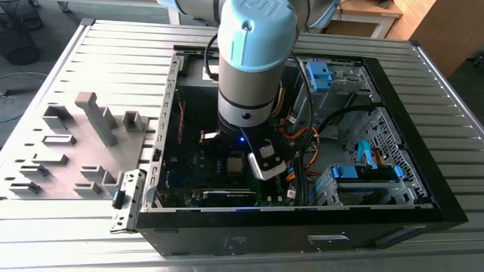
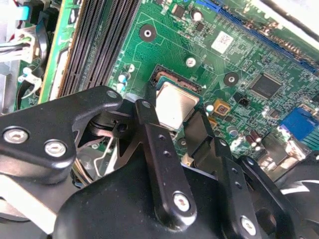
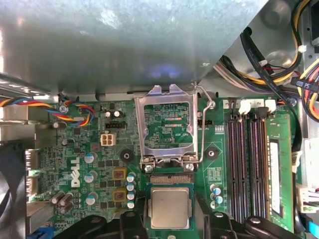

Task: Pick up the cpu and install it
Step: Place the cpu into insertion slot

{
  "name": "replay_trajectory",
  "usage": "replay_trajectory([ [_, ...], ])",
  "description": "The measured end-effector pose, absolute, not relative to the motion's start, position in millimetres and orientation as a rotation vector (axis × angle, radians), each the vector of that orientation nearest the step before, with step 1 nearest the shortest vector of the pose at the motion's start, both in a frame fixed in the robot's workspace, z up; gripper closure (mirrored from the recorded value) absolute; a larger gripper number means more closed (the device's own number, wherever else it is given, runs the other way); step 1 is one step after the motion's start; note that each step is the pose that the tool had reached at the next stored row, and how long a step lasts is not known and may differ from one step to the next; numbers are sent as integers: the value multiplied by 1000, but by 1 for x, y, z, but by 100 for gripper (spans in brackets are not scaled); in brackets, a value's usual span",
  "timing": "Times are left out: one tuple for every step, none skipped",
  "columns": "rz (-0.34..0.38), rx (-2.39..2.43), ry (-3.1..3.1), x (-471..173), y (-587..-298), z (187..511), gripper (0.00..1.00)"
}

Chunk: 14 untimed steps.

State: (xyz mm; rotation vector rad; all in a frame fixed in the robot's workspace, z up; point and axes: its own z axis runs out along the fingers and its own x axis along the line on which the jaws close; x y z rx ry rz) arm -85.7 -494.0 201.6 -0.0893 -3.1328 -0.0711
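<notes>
The cpu (image 3: 169,206) is a silvery square chip held a little above the socket of the green motherboard (image 3: 99,164), just below the raised metal load plate (image 3: 168,119). My gripper (image 3: 172,223) holds it, one black finger (image 3: 130,221) on each side of the chip with no gap at either edge. In the second wrist view the cpu (image 2: 175,103) also sits between the fingers (image 2: 145,114) of the gripper (image 2: 172,115). The gripper looks closed, with the cpu lifted. In the exterior view my arm (image 1: 246,85) reaches down into the open computer case (image 1: 423,187).
Black memory slots (image 3: 249,164) run beside the socket, and the socket lever (image 3: 203,127) stands raised. Cable bundles (image 1: 302,147) and drive cages with blue clips (image 1: 363,178) fill the case's right in the exterior view. A grey tray with plastic blocks (image 1: 76,147) lies outside, on that view's left.
</notes>
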Motion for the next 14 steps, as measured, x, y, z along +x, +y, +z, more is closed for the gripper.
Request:
replay_trajectory([
  [-71,-89,-3133,-86,-494,200,53],
  [-71,-89,-3133,-86,-494,199,53],
  [-70,-89,-3133,-86,-494,197,53],
  [-70,-89,-3133,-86,-494,196,53],
  [-71,-89,-3133,-86,-494,195,53],
  [-70,-89,-3133,-86,-494,195,53],
  [-70,-89,-3133,-86,-494,195,53],
  [-70,-89,-3133,-86,-494,195,53],
  [-70,-89,-3133,-85,-494,195,53],
  [-70,-89,-3133,-85,-494,194,53],
  [-70,-89,-3133,-84,-494,194,53],
  [-70,-89,-3133,-84,-494,194,53],
  [-70,-89,-3133,-84,-494,194,53],
  [-70,-89,-3133,-84,-494,194,53],
])
